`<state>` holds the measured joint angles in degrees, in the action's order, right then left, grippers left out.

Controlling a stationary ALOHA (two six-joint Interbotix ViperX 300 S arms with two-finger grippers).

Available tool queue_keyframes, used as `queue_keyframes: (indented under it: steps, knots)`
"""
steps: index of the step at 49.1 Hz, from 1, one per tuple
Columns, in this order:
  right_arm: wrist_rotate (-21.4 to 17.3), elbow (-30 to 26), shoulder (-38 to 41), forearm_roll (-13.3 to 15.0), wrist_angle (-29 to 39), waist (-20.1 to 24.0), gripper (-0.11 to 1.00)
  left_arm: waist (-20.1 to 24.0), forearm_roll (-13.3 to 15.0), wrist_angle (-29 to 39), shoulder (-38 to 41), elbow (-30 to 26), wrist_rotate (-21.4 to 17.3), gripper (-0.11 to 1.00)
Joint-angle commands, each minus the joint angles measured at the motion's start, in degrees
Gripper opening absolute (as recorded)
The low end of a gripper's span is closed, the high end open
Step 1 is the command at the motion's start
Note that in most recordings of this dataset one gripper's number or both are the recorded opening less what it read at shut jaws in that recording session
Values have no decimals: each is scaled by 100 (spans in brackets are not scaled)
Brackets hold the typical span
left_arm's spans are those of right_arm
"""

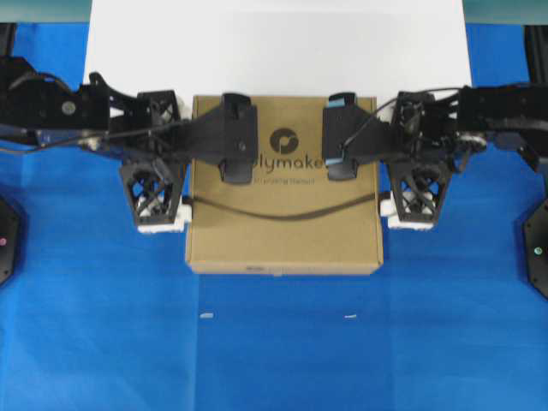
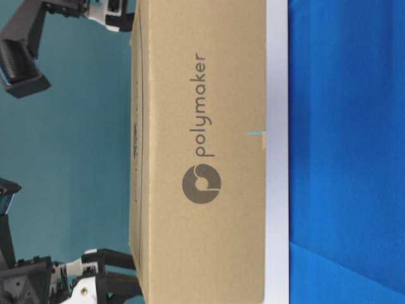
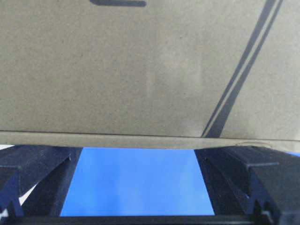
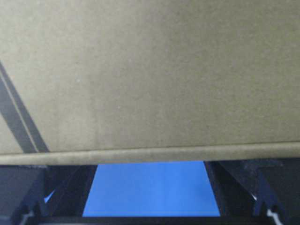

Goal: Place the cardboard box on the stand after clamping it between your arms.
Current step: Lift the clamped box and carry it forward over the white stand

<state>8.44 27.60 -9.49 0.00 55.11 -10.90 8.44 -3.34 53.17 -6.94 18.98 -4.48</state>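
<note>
The brown cardboard box (image 1: 282,231), printed "polymaker", is squeezed sideways between my two arms. My left gripper (image 1: 181,158) presses its left side and my right gripper (image 1: 385,158) its right side. Both stand open, their fingers spread wide along the box's sides with nothing between them. The box's far edge overlaps the front of the white stand (image 1: 274,43). In both wrist views the box (image 3: 140,70) (image 4: 150,70) fills the top, with blue cloth showing under its lower edge between black fingers (image 3: 243,173) (image 4: 243,187). The table-level view, turned sideways, shows the box (image 2: 202,152) against the stand (image 2: 276,76).
Blue cloth (image 1: 274,351) covers the table in front of the stand. Two small white scraps (image 1: 205,315) (image 1: 349,318) lie on it near the front. Black arm bases (image 1: 8,240) (image 1: 538,253) sit at the left and right edges.
</note>
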Motion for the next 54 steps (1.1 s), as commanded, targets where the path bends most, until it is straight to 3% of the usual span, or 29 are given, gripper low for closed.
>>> queue_keyframes:
  steps: [1,9,29,44,54]
  knots:
    - [9,-571,53,-202,-439,-167,98,114,26,-457,26,-536,-26,89]
    - [413,-686,193,-299,-448,-457,98,352,26,-501,158,-606,-439,88]
    - [1046,-940,325,-519,-624,-976,97,1090,26,-580,545,-905,-958,88]
    - [1468,-967,457,-580,-738,-1441,97,1195,26,-589,888,-1600,-1055,88]
    - [1784,-1090,633,-729,-782,-1731,97,1415,26,-580,958,-1740,-1072,88]
